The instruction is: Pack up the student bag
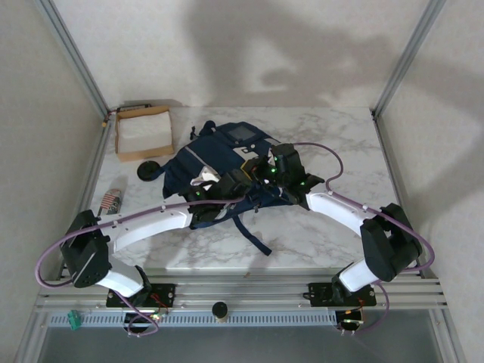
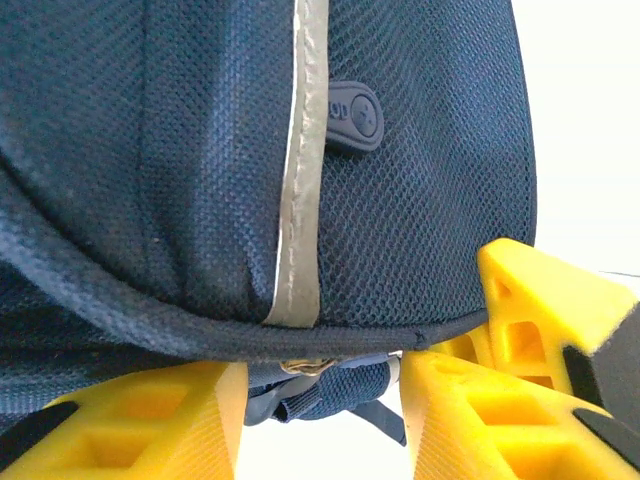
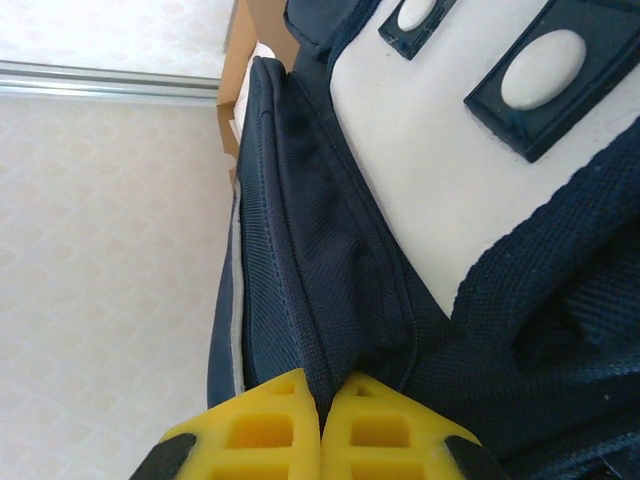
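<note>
- The student bag (image 1: 219, 155) lies flat near the middle of the marble bench (image 1: 340, 151), a little toward 12 o'clock, and its dark straps trail toward 6 o'clock.
- A shallow cardboard box (image 1: 144, 132) stands at about 10 o'clock from the bag, near the far left corner, with something white inside it.
- A flat black round thing (image 1: 149, 172) lies at 9 o'clock from the bag, just beside the fabric.
- A small striped thing (image 1: 111, 200) lies at about 8 o'clock, near the left edge; it is too small to say what it is.
- The left pincer (image 2: 322, 385) is at a seamed edge near the middle of the bag.
- Its yellow fingers (image 2: 130, 420) stand partly apart under the piped seam.
- A bunch of navy fabric with a small metal ring sits in the gap, but I cannot tell if the jaws press on it.
- In the left wrist view a pale stripe (image 2: 300, 200) runs down the mesh fabric, and a dark rubber tab (image 2: 355, 115) lies beside it at 2 o'clock.
- The right pincer (image 3: 322, 400) is closed, with its two yellow tips together against a fold of the navy fabric.
- I cannot tell if any fabric is caught between the tips.
- Beside this fold, at 2 o'clock, there is a pale panel (image 3: 430, 170) with dark patches that carry pale ovals.
</note>
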You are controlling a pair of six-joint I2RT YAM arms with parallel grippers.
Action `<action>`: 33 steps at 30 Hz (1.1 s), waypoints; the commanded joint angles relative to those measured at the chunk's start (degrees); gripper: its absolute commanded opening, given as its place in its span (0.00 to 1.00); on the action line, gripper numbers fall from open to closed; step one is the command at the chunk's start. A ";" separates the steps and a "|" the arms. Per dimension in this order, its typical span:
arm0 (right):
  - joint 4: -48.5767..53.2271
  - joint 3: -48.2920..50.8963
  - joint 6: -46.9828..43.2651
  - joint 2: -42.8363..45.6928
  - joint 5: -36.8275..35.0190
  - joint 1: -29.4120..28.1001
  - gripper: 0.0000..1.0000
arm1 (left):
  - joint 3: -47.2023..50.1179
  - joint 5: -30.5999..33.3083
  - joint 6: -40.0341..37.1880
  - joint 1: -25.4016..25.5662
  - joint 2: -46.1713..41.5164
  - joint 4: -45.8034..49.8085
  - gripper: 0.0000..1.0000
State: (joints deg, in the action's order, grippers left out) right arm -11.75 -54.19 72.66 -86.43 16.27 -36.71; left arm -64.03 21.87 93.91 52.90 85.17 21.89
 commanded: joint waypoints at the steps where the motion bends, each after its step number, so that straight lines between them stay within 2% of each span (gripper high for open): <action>1: -6.28 -1.26 -1.51 4.78 0.84 -1.17 0.00 | -0.82 4.71 3.83 -3.06 1.66 6.84 0.42; 4: -6.12 -1.60 -2.08 5.47 0.50 -1.00 0.00 | 0.87 7.05 5.22 -3.51 0.07 10.53 0.35; 12: -4.03 -2.76 -4.84 6.45 -1.37 -0.16 0.00 | 4.23 6.64 5.49 -3.11 -5.43 14.60 0.25; 17: -3.46 -2.85 -5.98 7.13 -2.13 -0.12 0.00 | 6.38 4.75 3.72 -2.90 -10.06 14.19 0.25; 19: -4.49 -1.92 -4.37 7.32 -1.52 -0.12 0.00 | 5.38 3.67 2.38 -2.28 -10.82 12.13 0.28; 25: -7.32 -1.17 -0.18 7.29 -0.16 -1.52 0.00 | -1.90 2.51 -0.27 0.09 -7.15 7.52 0.36; 29: -6.87 -1.54 -0.64 6.72 -0.17 -1.44 0.00 | -6.89 6.02 -0.44 1.75 -3.98 13.39 0.35; 33: -6.90 -1.60 -1.44 6.72 -0.67 -1.35 0.00 | -6.68 7.08 -1.02 2.30 -3.91 18.31 0.32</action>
State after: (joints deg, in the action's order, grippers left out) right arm -9.85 -54.19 71.83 -83.53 14.96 -37.69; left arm -69.82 22.48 91.66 54.65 81.01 29.43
